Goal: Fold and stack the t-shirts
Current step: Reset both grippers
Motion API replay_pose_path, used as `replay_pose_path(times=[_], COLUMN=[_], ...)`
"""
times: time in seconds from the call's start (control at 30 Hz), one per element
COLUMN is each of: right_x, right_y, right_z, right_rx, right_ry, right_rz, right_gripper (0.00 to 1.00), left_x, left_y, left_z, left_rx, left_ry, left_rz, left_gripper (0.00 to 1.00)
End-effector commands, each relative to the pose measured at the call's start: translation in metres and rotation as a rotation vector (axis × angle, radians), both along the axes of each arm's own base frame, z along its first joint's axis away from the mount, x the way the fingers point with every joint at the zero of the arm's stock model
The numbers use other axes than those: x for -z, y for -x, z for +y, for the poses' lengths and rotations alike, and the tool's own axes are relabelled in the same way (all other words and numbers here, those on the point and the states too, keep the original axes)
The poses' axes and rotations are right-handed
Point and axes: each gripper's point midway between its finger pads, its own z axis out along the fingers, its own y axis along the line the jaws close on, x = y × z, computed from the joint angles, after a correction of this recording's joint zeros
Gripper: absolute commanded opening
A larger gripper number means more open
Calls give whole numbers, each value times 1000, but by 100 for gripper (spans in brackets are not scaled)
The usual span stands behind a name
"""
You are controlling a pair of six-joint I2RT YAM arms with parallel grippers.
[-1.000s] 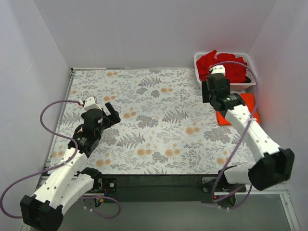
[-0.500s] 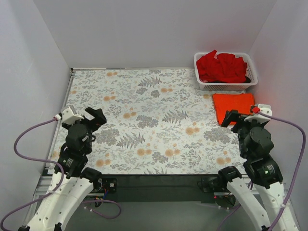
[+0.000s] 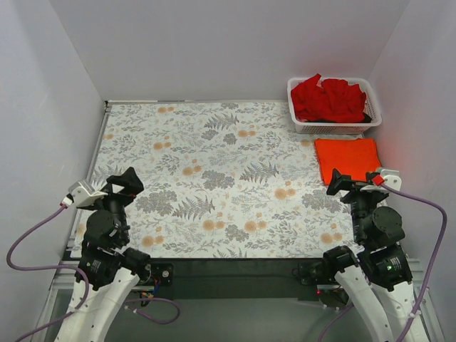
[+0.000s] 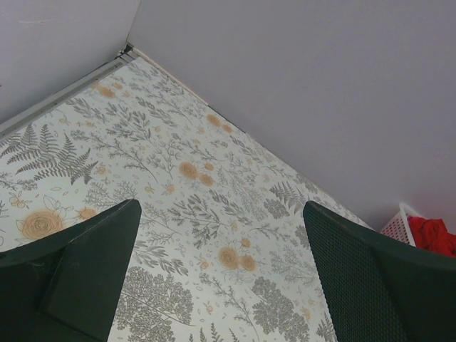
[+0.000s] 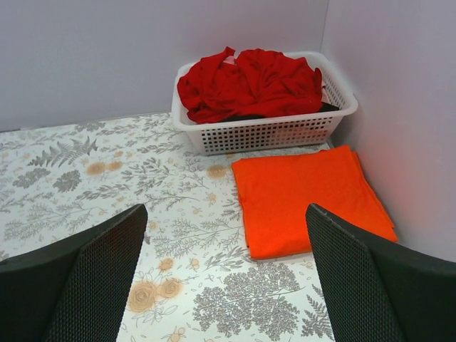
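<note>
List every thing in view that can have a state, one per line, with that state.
orange-red t-shirt: folded flat on the table
white mesh basket: upright, filled with shirts
deeper red t-shirts: crumpled, heaped in the white mesh basket
left end effector: open, empty
right end effector: open, empty

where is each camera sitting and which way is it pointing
Top external: above and behind the bases, looking down on the table; both arms show, left fingers and right fingers spread.
Left wrist: on the left arm, facing the far wall; own fingers frame the tabletop.
Right wrist: on the right arm, facing the far right corner; own fingers frame the folded orange t-shirt.
Shared: the basket of red t-shirts appears in all three.
</note>
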Motion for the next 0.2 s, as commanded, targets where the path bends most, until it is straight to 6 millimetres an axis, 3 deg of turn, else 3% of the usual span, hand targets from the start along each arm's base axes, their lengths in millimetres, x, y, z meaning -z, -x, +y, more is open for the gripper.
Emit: replay_pose_path(times=[0.0, 0.17], right_x=[-11, -9], right_y=[0, -2], right_z=[0, 2], right_rx=[-4, -9], right_ry=[-2, 4], right_rz=[-60, -58], right_gripper=[98, 98], left_x=[-6, -10], left_y=[4, 8], left_z=[7, 9], left_rx=[-34, -31], left_ry=[1, -10], left_rz=[-46, -81], left_gripper=[98, 98])
